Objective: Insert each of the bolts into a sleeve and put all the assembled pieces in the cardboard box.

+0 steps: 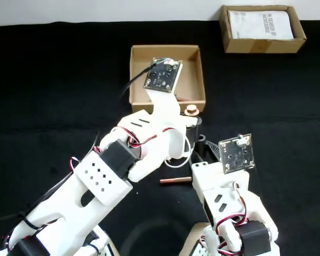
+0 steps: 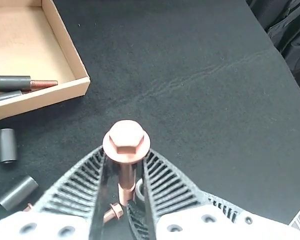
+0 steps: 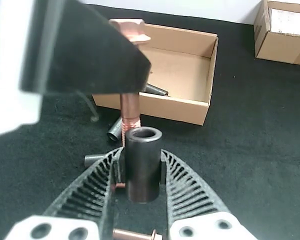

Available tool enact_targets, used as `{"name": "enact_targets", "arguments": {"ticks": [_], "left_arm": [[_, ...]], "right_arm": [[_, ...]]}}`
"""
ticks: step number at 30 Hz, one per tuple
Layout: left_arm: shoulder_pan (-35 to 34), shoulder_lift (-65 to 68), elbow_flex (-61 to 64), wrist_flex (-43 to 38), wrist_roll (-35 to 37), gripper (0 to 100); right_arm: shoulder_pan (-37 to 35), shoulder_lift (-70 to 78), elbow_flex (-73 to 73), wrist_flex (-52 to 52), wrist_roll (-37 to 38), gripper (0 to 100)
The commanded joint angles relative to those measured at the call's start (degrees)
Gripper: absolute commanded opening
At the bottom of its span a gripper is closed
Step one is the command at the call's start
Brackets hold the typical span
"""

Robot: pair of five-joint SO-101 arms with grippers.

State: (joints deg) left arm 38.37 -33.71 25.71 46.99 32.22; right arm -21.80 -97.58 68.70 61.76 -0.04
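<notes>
**Bolt poised at the sleeve's mouth, not yet entered**

Copper bolt (image 2: 126, 142): pinched in the left gripper (image 2: 125, 154) just under the hex head, shank hanging straight down between the ribbed fingers. Dark sleeve (image 3: 142, 165): clamped upright at mid-body in the right gripper (image 3: 141, 153), open mouth upward and free. Both held above the worktop (image 1: 53, 80), just off the near right corner of the cardboard box (image 1: 134, 80), itself toward the middle of the far edge. From the right wrist view, threaded tip close beside the sleeve's rim, a little off the bore and not yet inside; touching or apart, impossible to tell.

Handling, by judgement: bolt small, stiff and probably light, with smooth metal likely to slip or swing. Best gripped high on the shank under the flange, as here, leaving the thread bare. Sleeve rigid and smooth-walled, apt to twist between ribbed fingers; best taken round the middle, mouth unobstructed. Little clearance expected, hence close alignment of tip and bore.

In the box: two assembled pieces (image 2: 17, 83). Loose on the worktop just outside the box's near wall: a spare sleeve (image 2: 6, 145) and a second spare sleeve (image 2: 18, 192). Farther toward the near edge, between the arms: a spare bolt (image 1: 175, 181).
</notes>
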Motion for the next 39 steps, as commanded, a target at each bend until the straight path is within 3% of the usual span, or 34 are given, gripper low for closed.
{"name": "enact_targets", "arguments": {"ticks": [1, 6, 21, 39], "left_arm": [[-2.6, -0.4, -5.6, 0.0, -1.8, 1], [-4.1, -0.4, -8.6, -2.6, -7.4, 1], [2.0, -0.4, -6.6, -2.5, -6.9, 1], [2.2, -0.4, -6.1, 0.4, -6.9, 1]], "right_arm": [[0.7, 0.2, 0.5, -0.7, 0.4, 0.8], [0.7, 0.2, 0.5, -0.7, 0.4, 0.8], [0.7, 0.2, 0.8, -1.0, 0.5, 0.8], [0.9, 0.0, 1.5, -1.0, 0.5, 0.8]]}}
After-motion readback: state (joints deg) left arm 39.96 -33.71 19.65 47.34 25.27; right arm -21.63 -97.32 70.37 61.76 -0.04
